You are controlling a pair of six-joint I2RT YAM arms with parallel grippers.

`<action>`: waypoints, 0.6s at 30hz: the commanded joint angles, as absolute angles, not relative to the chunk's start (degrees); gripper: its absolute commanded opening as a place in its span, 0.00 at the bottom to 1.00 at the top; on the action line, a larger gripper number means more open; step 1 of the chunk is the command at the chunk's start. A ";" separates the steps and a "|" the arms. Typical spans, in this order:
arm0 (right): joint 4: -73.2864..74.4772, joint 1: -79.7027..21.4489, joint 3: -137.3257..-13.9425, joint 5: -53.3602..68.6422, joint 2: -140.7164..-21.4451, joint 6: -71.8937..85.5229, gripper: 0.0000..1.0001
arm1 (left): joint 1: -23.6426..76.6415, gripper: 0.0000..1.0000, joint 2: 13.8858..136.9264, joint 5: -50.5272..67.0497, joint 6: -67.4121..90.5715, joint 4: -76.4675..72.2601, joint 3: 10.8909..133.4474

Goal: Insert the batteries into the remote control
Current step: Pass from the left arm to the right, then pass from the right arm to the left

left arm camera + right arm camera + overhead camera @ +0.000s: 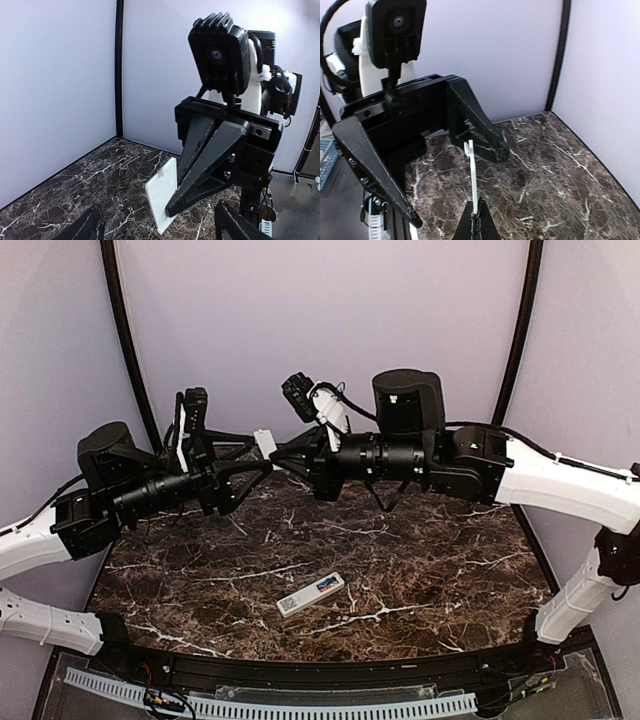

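The white remote control (310, 594) lies back-up on the marble table (430, 570), near the front middle. A small blue and orange patch, probably the batteries (327, 585), shows at its right end. Both arms are raised above the back of the table, tip to tip. My right gripper (477, 216) (279, 453) is shut on the edge of a small flat white cover piece (472, 170) (162, 192) (265, 443). My left gripper (160, 231) (258, 458) stands open, one finger either side of that cover without touching it.
Pale walls close in the back and both sides, with black posts (125, 330) in the corners. A cable tray (300, 706) runs along the near edge below the table.
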State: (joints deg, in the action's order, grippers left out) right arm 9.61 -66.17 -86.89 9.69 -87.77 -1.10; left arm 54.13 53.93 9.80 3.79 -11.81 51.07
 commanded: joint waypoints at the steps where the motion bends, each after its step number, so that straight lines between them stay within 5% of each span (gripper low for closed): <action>1: 3.05 -69.16 -86.76 -9.38 -88.62 -0.48 0.00 | 54.34 0.73 55.36 0.00 9.49 -13.25 53.21; 8: 1.23 -71.82 -88.09 -17.40 -91.51 -1.60 0.00 | 54.36 0.59 57.70 -8.40 13.27 -14.24 55.98; 18: 0.98 -72.03 -88.07 -18.06 -91.93 -0.60 0.00 | 54.33 0.55 58.97 -7.72 13.89 -13.76 57.01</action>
